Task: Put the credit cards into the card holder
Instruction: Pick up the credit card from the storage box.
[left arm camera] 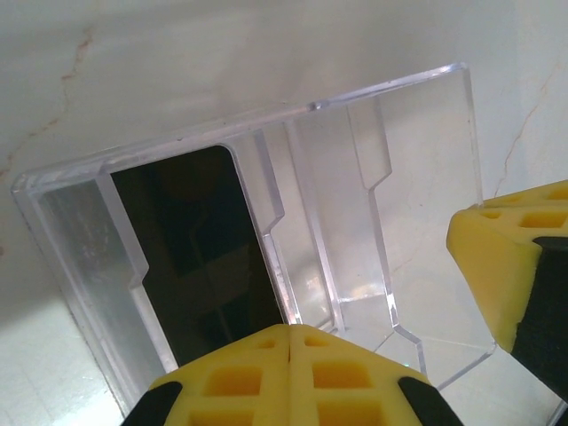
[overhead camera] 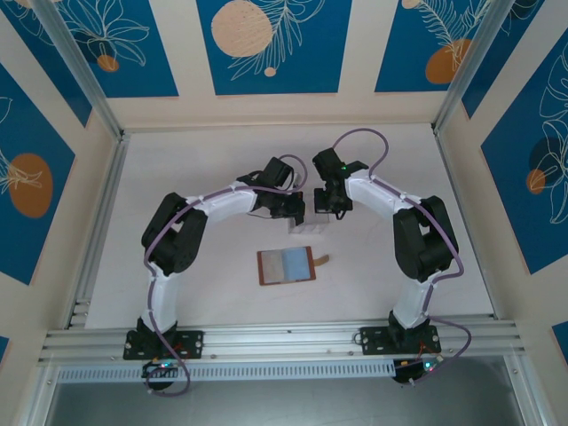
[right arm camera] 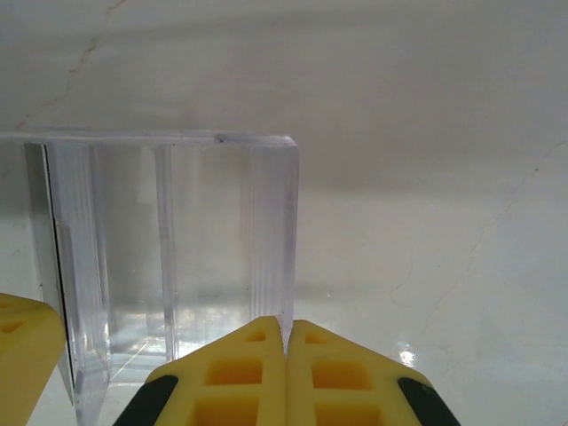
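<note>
closest to the left wrist lens, the left jaws are pressed together with nothing between their yellow fingers (left arm camera: 235, 383). they point at the clear tray (left arm camera: 355, 222). the right jaws are shut as well, their fingers (right arm camera: 342, 377) gripping the side wall of the same tray. seen from above, both arms meet over this tray, which sits at about 12 o'clock from the card holder (overhead camera: 286, 265).

as i judge it, the task is not finished. one black card (left arm camera: 191, 257) stands in the tray compartment at 9 o'clock in the left wrist view, and the compartment at 3 o'clock from it looks empty. so at least this card is left to be taken out and carried over. neither jaws hold a card now.

the card holder lies open and flat on the counter (overhead camera: 195, 151), near its middle, apart from the tray and on the side of the arm bases. its border is brown and its small snap tab (overhead camera: 324, 260) sticks out at 3 o'clock. its inner face looks grey-blue. i cannot tell if that is a card lying there or only the lining.
</note>
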